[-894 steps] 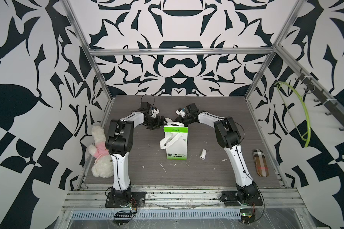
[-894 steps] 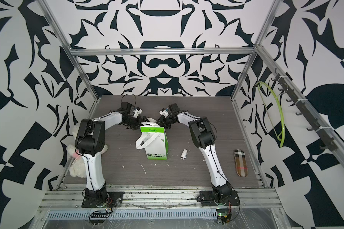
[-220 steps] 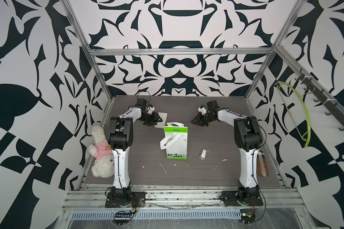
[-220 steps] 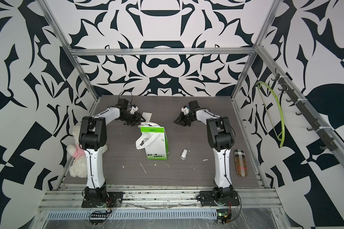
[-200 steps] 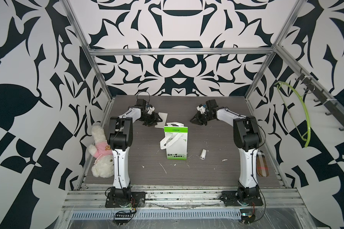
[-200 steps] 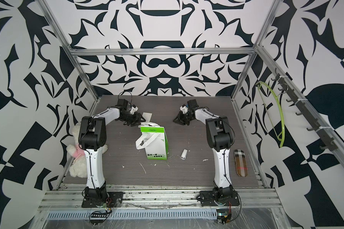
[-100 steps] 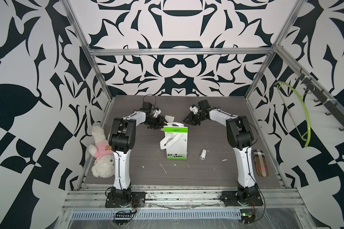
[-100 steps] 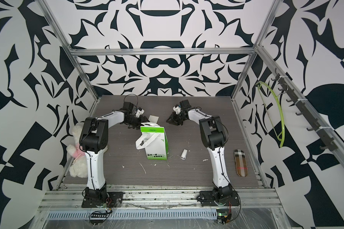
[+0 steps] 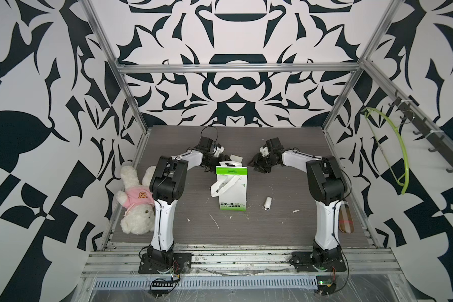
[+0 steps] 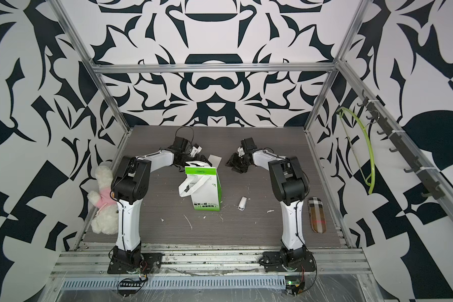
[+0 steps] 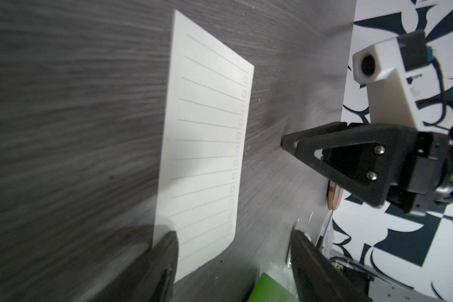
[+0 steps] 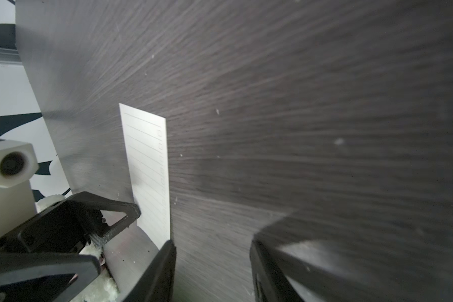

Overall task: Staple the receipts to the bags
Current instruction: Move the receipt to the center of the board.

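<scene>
left gripper (image 11: pixel 233 264): jaws being held spread, nothing being pinched | right gripper (image 12: pixel 212 272): jaws being held apart, empty | receipt (image 11: pixel 207 146): being seen flat on table (image 9: pixel 272 227) behind upright bag (image 9: pixel 233 189), between grippers

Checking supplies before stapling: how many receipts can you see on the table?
1. The receipt lies on the table just behind the bag. Another could be hidden behind or inside the bag.

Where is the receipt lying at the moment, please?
In both top views the receipt lies flat on the table just behind the bag, between the left pincer and the right pincer.
</scene>
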Motion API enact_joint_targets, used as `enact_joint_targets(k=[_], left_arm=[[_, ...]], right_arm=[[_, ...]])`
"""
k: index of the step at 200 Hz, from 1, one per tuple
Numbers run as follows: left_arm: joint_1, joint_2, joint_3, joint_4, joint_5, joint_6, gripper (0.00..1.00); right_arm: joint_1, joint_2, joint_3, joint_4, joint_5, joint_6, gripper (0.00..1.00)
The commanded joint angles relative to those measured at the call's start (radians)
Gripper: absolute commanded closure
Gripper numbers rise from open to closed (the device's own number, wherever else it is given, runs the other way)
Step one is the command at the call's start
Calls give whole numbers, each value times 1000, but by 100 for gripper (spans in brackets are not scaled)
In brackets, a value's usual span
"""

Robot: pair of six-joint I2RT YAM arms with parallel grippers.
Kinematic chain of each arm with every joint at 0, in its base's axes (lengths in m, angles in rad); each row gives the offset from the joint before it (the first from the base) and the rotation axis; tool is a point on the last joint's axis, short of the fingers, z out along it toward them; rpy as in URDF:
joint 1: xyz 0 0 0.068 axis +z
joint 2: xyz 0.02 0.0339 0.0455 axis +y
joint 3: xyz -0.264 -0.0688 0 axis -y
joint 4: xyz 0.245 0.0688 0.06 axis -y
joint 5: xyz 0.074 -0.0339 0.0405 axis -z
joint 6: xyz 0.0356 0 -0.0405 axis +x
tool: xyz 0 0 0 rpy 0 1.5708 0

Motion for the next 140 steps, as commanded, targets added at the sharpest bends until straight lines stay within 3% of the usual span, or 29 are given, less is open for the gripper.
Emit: enact_joint_targets(k=[1,51,95,140], left_arm=[[42,-92,-91,84,-3,-79,20],[118,-120,-63,70,-15,-89,18],[123,-52,3,52,-42,-84,16],[105,29,32,76,3,-86,16]], right_arm=[[9,-26,1,62,-19,8,49],[51,39,88,79,-130,-48,48],[74,110,167,66,-115,17,45],[100,139,209,14,-6,108,43]])
